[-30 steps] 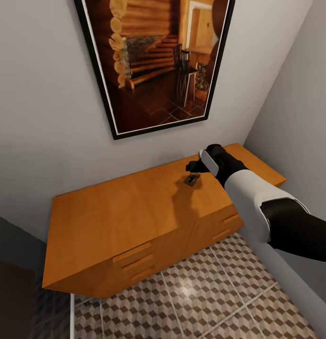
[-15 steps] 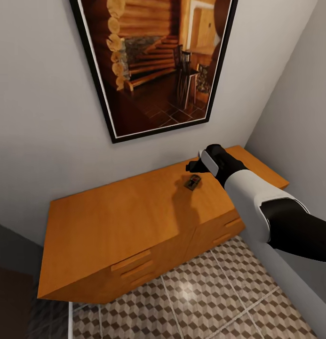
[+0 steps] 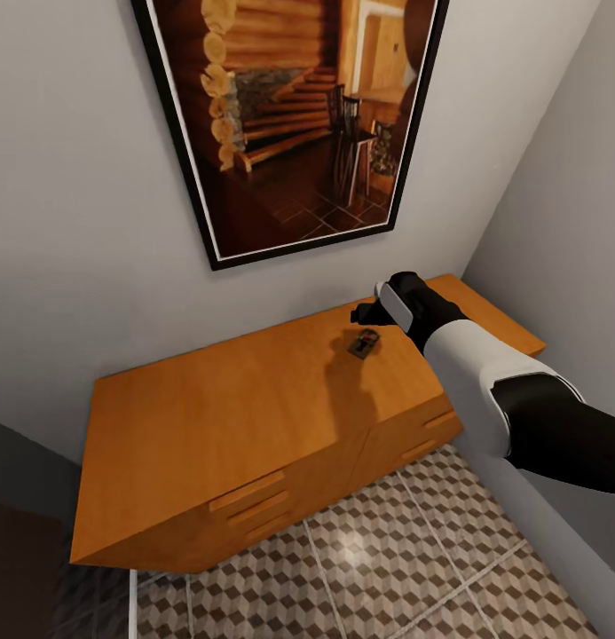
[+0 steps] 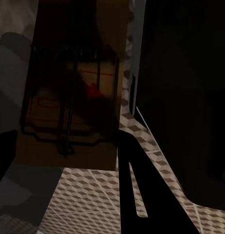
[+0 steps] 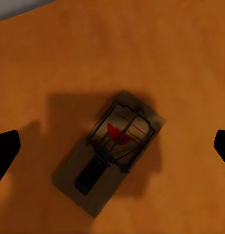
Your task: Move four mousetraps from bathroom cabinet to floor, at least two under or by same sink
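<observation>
Patterned tiles of the bathroom floor lie nearest, in front of the long orange cabinet that stands against the grey wall. In the left wrist view, one mousetrap hangs very close to the camera with the tiles under it; I judge that the left gripper is pinching it, because nothing else supports it there, but the fingers are too dark to see clearly.

Farther away, the right arm reaches over the cabinet top. The right gripper hovers above a second mousetrap, which lies flat on the wood near the back edge. Its two fingertips are spread wide, one on each side of the trap and not touching it. This position probably prepares a descent to grasp. Behind, a large framed picture hangs on the wall.
</observation>
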You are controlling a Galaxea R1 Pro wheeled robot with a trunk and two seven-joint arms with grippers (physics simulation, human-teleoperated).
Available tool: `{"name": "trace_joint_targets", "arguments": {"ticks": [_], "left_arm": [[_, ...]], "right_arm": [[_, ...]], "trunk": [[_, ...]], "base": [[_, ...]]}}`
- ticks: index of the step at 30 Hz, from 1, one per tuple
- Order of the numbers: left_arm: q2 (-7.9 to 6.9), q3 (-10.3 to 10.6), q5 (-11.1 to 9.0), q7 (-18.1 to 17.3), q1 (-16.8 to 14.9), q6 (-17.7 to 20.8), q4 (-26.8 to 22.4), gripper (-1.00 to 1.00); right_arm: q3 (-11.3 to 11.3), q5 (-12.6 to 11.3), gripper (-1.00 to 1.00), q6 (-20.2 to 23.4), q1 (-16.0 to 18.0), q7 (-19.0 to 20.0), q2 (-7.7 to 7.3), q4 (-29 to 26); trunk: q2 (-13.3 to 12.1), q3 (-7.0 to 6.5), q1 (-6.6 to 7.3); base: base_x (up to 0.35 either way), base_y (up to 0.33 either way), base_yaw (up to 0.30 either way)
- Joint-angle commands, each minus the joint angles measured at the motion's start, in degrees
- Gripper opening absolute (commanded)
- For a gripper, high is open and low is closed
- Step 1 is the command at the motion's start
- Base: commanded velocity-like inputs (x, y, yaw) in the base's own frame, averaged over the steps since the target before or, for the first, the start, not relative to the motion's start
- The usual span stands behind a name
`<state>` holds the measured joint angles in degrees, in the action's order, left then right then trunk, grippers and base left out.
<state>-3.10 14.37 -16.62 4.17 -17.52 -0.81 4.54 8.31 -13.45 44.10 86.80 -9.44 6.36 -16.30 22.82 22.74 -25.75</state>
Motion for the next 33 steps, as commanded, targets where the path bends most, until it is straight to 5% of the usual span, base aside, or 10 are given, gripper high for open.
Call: {"name": "trace_joint_targets", "arguments": {"ticks": [1,33], "left_arm": [[0.02,0.5,-0.4,0.1,-0.1,-0.1,0.1,-1.0],[0.02,0.5,-0.4,0.1,-0.1,-0.1,0.1,-1.0]], "right_arm": [[0.4,-0.6,1.0,0.2,0.0,-0.4,-0.03,0.0],[0.5,-0.6,1.0,0.2,0.0,-0.4,-0.03,0.2]], "trunk": [[0.1,0.09,-0.03],[0.1,2.17,-0.03]], "base": [[0.0,0.0,0.0],[0.0,0.0,0.0]]}}
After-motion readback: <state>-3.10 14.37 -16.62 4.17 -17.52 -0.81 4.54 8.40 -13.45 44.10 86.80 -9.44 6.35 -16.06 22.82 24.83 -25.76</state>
